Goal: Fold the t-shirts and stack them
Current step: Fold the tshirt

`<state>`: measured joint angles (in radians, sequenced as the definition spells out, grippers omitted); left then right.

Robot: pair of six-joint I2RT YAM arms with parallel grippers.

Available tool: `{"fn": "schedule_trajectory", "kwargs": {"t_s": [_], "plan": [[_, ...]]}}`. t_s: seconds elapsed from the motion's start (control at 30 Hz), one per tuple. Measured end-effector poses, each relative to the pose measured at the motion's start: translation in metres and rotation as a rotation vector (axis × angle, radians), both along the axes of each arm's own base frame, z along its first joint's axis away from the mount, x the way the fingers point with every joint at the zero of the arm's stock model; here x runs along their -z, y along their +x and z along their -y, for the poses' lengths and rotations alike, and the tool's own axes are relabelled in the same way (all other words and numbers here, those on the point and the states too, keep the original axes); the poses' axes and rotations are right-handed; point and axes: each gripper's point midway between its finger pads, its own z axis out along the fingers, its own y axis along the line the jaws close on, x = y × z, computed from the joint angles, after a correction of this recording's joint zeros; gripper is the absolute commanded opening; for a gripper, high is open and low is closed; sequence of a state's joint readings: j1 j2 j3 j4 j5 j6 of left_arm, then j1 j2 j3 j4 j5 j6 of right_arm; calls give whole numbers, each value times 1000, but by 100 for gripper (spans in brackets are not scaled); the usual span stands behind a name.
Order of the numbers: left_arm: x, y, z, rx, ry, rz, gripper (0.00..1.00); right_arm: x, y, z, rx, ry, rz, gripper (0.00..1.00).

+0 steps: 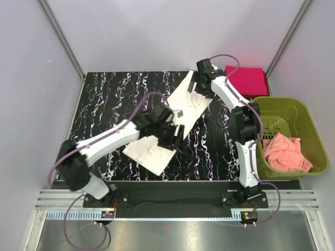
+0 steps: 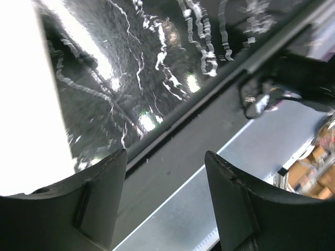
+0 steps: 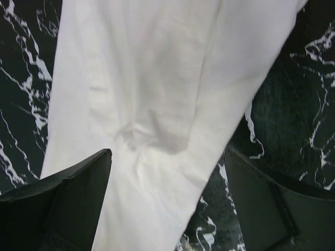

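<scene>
The cream-white t-shirt (image 1: 189, 104) lies as a long folded strip running diagonally across the black marble table (image 1: 115, 99); no print shows. My left gripper (image 1: 175, 137) hovers over the strip's middle, open and empty; in the left wrist view (image 2: 165, 154) the white cloth (image 2: 26, 104) lies at the left, outside the fingers. My right gripper (image 1: 200, 88) is over the strip's far end, open, with the white cloth (image 3: 157, 78) under and between its fingers (image 3: 78, 193). The magenta-red t-shirt (image 1: 247, 80) lies folded at the back right corner.
A green basket (image 1: 309, 123) stands off the table's right side and holds a salmon-pink cloth (image 1: 285, 154). Grey walls and metal posts enclose the table. The table's front edge and a metal rail (image 2: 172, 209) show in the left wrist view.
</scene>
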<state>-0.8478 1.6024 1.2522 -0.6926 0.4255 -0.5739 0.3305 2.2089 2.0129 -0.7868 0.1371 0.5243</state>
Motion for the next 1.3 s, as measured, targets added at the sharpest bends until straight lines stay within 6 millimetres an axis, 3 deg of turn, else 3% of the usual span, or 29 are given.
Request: {"fn": "schedule_trajectory", "kwargs": {"t_s": [0.2, 0.3, 0.37, 0.53, 0.73, 1.03, 1.17, 1.3], "plan": [[-96, 33, -60, -175, -157, 269, 68, 15, 52, -4, 78, -33, 63, 92], [-122, 50, -98, -299, -178, 368, 69, 30, 68, -5, 110, -56, 76, 90], [-128, 51, -114, -341, -178, 400, 70, 44, 71, -8, 118, -67, 65, 88], [-117, 49, -139, -387, -137, 397, 71, 83, 67, -25, 65, -126, 19, 86], [-102, 59, -167, -467, -58, 393, 73, 81, 64, -84, -112, -120, 72, 82], [-57, 66, -184, -509, 57, 322, 73, 70, 48, -174, -330, -38, 171, 92], [-34, 77, -180, -504, 98, 268, 73, 55, 53, -179, -347, -27, 215, 94], [-5, 95, -174, -500, 140, 209, 74, 19, 58, -155, -314, -16, 229, 95]]}}
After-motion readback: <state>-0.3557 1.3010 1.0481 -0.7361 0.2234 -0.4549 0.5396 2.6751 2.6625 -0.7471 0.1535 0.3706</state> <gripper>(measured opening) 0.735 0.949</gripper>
